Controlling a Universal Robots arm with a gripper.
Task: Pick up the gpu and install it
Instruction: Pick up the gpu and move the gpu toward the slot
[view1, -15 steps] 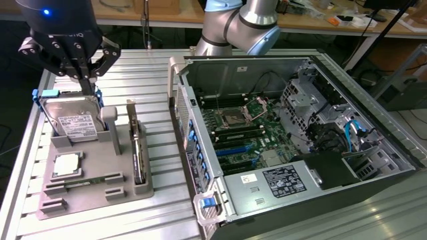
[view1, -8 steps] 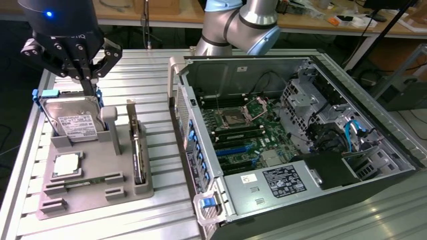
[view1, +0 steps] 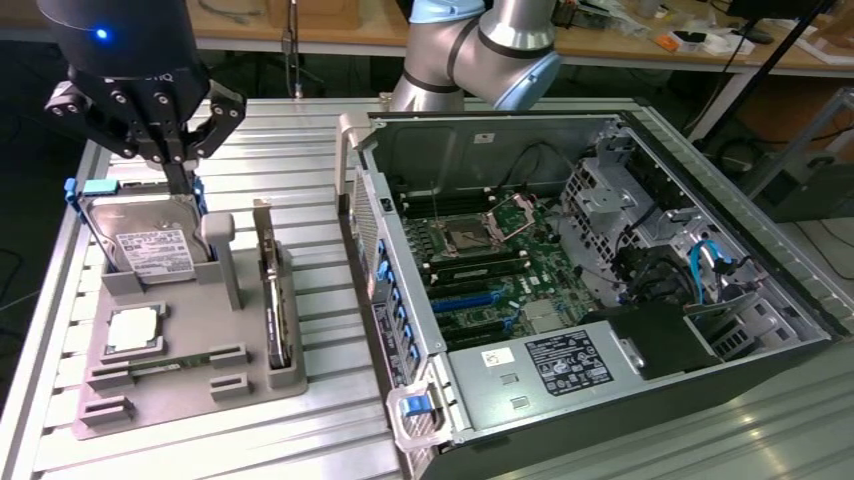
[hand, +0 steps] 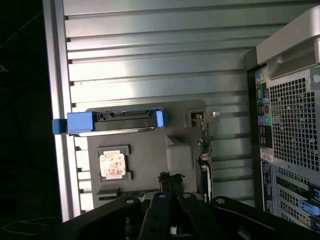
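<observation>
Standing edge-on in a slot of the matte grey moulded fixture (view1: 187, 385), the gpu (view1: 276, 300) presents as a thin dark board with a silver bracket at one end. The same fixture carries a boxy metal hard drive (view1: 147, 235) in a blue frame and a square processor chip (view1: 134, 328). The fixture rests on a ribbed aluminium table (view1: 307, 130) beside an open computer case (view1: 601, 250); cluttered workbenches sit behind. The gripper (view1: 180, 175), black with slim fingers, is fully closed and grasps nothing. It hangs over the fixture by the hard drive's right end. The gpu lies apart from it, toward the exterior view's right and nearer the camera.
</observation>
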